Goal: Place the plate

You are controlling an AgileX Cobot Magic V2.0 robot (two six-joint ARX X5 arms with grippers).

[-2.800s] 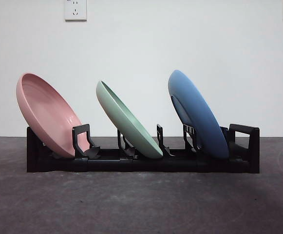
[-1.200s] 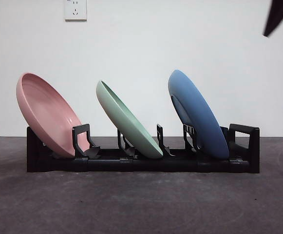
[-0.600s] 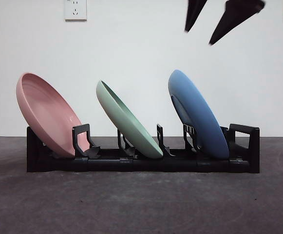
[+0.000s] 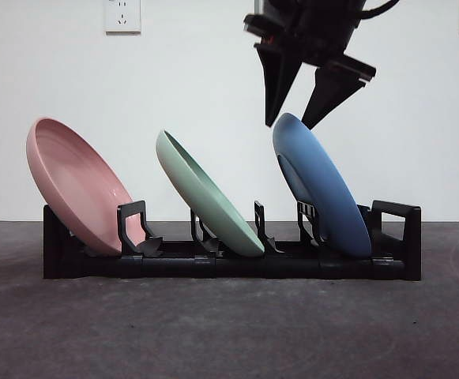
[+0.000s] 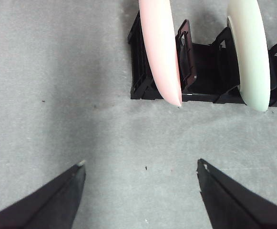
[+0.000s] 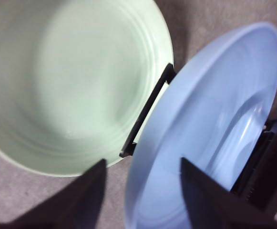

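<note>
Three plates lean in a black rack (image 4: 213, 267): a pink plate (image 4: 79, 185) at the left, a green plate (image 4: 205, 193) in the middle and a blue plate (image 4: 320, 185) at the right. My right gripper (image 4: 287, 125) has come down from above and is open, one jaw on each side of the blue plate's top rim. In the right wrist view the right gripper (image 6: 142, 161) straddles the rim of the blue plate (image 6: 210, 119), with the green plate (image 6: 76, 76) beside it. My left gripper (image 5: 141, 163) hangs open over bare table, short of the pink plate (image 5: 159, 47).
The rack (image 5: 202, 71) stands on a dark grey table (image 4: 229, 332) before a white wall. Black dividers rise between the plates, and a taller end post (image 4: 403, 229) stands right of the blue plate. Two wall sockets (image 4: 122, 16) sit high up.
The right arm entered from the top right and dropped leftward and down until its open jaws reached the blue plate's top rim. The plates have not moved.
</note>
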